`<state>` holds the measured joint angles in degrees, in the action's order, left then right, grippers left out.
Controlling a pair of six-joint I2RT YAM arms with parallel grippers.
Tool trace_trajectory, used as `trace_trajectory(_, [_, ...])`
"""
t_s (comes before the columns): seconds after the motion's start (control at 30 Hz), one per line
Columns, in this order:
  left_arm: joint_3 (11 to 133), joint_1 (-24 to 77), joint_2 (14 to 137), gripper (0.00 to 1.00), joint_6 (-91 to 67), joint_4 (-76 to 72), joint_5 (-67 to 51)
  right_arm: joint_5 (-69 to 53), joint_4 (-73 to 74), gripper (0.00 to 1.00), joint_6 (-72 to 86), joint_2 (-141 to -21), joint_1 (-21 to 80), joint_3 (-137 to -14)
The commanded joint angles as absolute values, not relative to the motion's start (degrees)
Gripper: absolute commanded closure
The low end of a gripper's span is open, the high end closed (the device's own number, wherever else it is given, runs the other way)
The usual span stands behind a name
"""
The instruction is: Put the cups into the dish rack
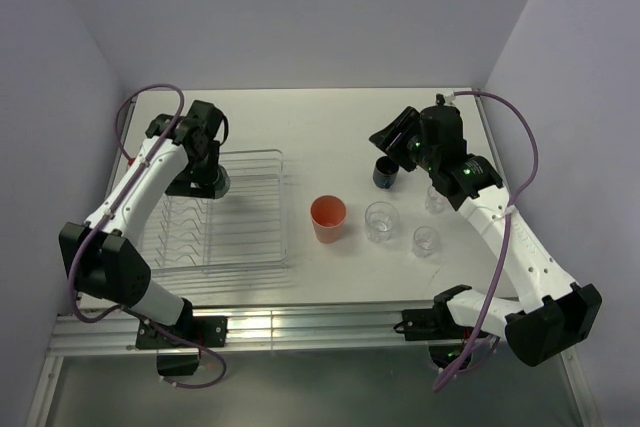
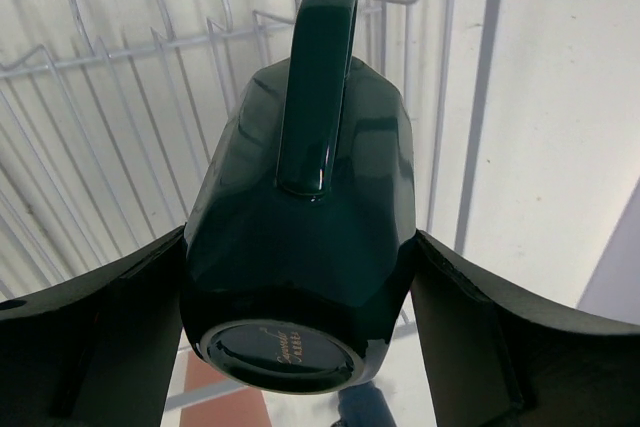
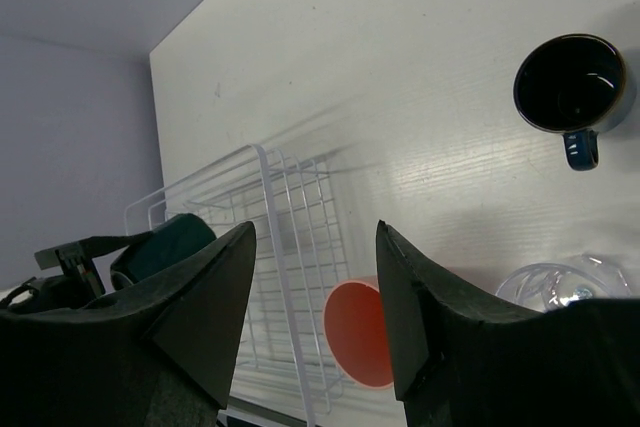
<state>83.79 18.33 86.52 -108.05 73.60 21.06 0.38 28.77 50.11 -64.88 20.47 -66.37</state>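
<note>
My left gripper [image 1: 207,179] is shut on the dark teal mug [image 2: 300,237] and holds it over the far part of the dish rack [image 1: 250,237]. In the left wrist view the mug's base faces the camera and its handle does too, with the rack wires [image 2: 120,147] behind it. My right gripper [image 1: 392,135] is open and empty, above the table just beyond the navy mug [image 1: 386,173]. The salmon-pink tumbler [image 1: 328,219] stands right of the rack. Three clear glasses [image 1: 380,221], [image 1: 427,240], [image 1: 436,197] stand further right. The right wrist view shows the navy mug [image 3: 570,87], the tumbler [image 3: 362,347] and the rack [image 3: 290,237].
The white table [image 1: 320,137] is walled by grey panels at the back and sides. The arm bases and a metal rail [image 1: 300,327] lie along the near edge. Purple cables loop off both arms.
</note>
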Motion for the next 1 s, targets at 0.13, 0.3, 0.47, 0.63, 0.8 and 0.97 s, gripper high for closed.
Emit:
trace_trajectory(0.13, [83.67,15.21,88.94,1.0,-100.99,68.56,17.67,2.11,28.3,0.41,50.98,-64.51,20.57,-68.29])
trace_trajectory(0.3, [83.41,14.41,90.61,1.0,-100.02,67.76,16.26,2.2,27.95,0.41,50.98,-64.6,20.57,-68.12])
trace_trajectory(0.47, [82.62,13.45,91.76,1.0,-99.23,66.53,14.94,2.02,27.77,0.41,50.63,-65.04,20.57,-68.03])
trace_trajectory(0.63, [82.36,13.01,92.9,1.0,-99.4,67.15,14.59,2.02,27.86,0.41,50.54,-65.39,20.57,-68.38])
trace_trajectory(0.8, [81.21,12.22,93.08,1.0,-99.4,66.01,13.98,1.58,27.77,0.41,50.27,-66.0,20.57,-68.82])
trace_trajectory(0.97, [80.07,11.16,93.51,1.0,-99.84,66.0,13.71,1.41,27.86,0.4,50.1,-66.36,20.57,-68.99])
